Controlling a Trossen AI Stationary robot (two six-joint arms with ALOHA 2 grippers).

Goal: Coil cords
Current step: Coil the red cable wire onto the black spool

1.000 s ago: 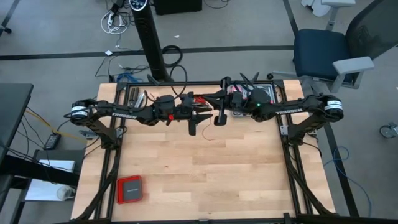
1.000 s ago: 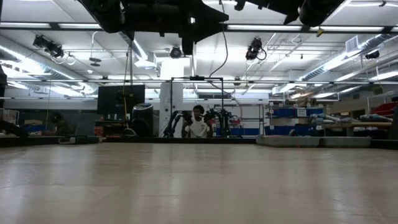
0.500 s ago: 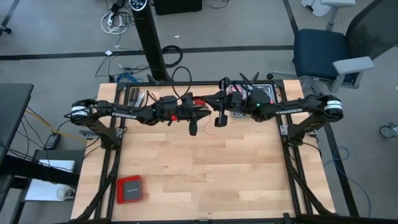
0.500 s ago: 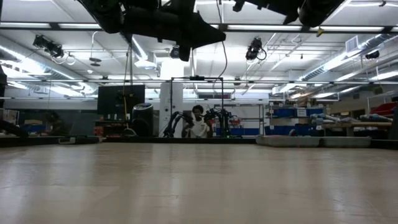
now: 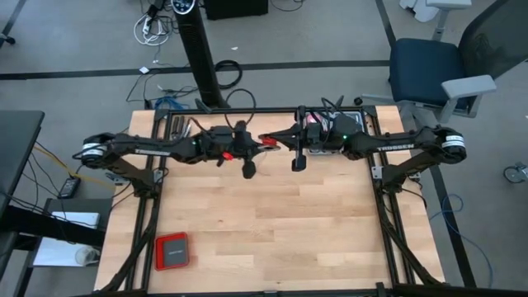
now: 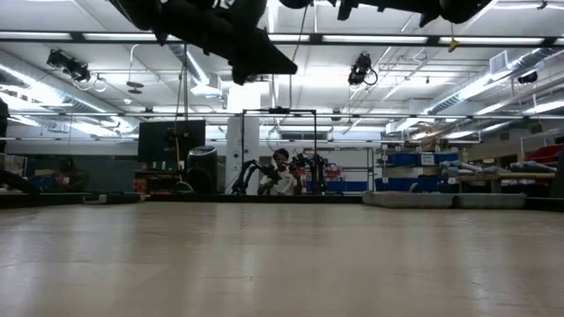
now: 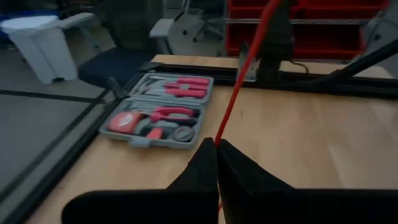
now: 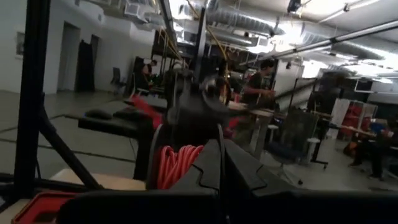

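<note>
The thin red cord (image 7: 239, 81) runs straight through the air from my left gripper (image 7: 216, 144) to my right gripper (image 7: 273, 31). In the high view both grippers meet above the table's far middle, left (image 5: 259, 145) and right (image 5: 280, 139), with the cord (image 5: 268, 140) between them. Both are shut. A bundle of several red turns (image 8: 176, 167) shows right beside my right gripper (image 8: 219, 148). In the low view my left gripper (image 6: 286, 63) hangs high above the wood, tipped down. My left gripper pinches one strand of the cord (image 7: 217, 138) between its two fingertips, coming from my right gripper and slanting down. The strand leaves the tips in a straight, taut line, clear of the table. My right gripper is shut at the bundle of red turns (image 8: 180, 163); its own fingers (image 8: 205, 168) hide the place of contact. The bundle hangs high above the table.
A grey tool tray (image 5: 332, 125) with red-handled tools lies at the far right, under my right arm. A flat red box (image 5: 172, 250) sits near the front left corner. Bare wood (image 5: 272, 223) spreads over the near half. A person shows far off in the room.
My left gripper has shut on the cord, tipped downward and drawn back toward the table's left. My right gripper has stayed nearly in place. The loose strand still droops below the grippers.
</note>
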